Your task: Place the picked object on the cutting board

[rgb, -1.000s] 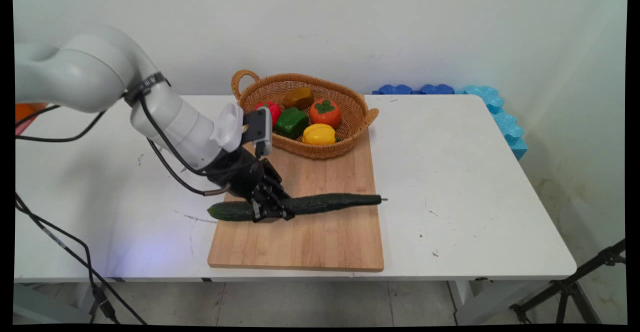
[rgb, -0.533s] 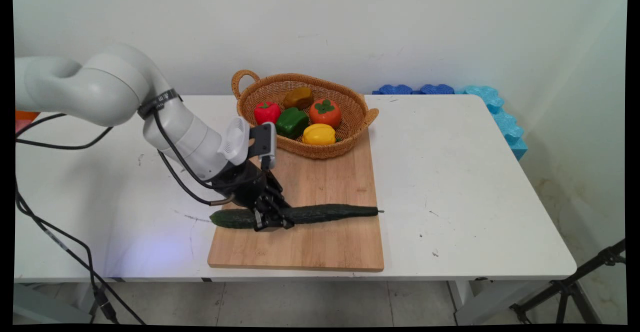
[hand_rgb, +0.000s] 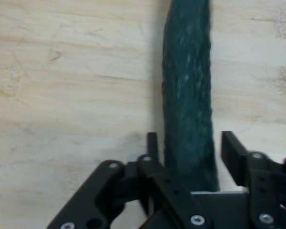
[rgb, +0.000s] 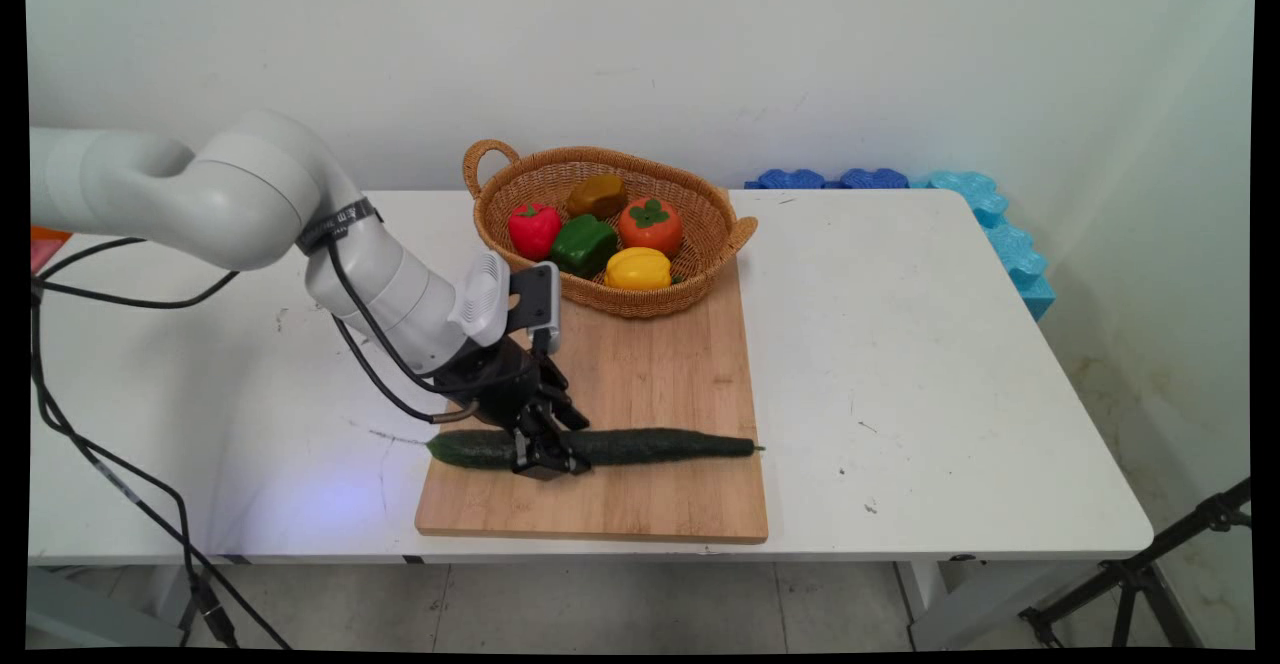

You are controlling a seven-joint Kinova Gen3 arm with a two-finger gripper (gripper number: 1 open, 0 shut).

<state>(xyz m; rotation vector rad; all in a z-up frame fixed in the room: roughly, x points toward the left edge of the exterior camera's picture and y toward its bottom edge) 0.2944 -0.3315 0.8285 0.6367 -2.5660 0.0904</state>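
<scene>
Where the cucumber (rgb: 660,442) lies lengthwise across the near part of the board (rgb: 640,364), the tool (rgb: 545,459) stands over its left third, its black fingers reaching down on either side of the dark green skin. In the hand view the tool (hand_rgb: 188,143) straddles the cucumber (hand_rgb: 187,86) at a wide spread: one finger (hand_rgb: 152,143) sits right against the skin, while the other (hand_rgb: 233,152) stands just off it, with a sliver of board (hand_rgb: 76,86) showing between. The cucumber's blunt end juts past the board's left edge, and its thin stem tip reaches the board's right edge. It rests flat on the wood. At the board's far end stands a wicker basket (rgb: 640,299), overlapping that edge, with a red pepper (rgb: 532,227), a green pepper (rgb: 584,242), a yellow pepper (rgb: 638,266), an orange fruit (rgb: 650,224) and a brown piece (rgb: 598,194) inside it. The board lies on the white bench (rgb: 900,344). Black cables (rgb: 380,364) loop from the arm left of the board, and blue foam pieces (rgb: 870,179) sit well beyond the board's far right, along the bench's back corner
</scene>
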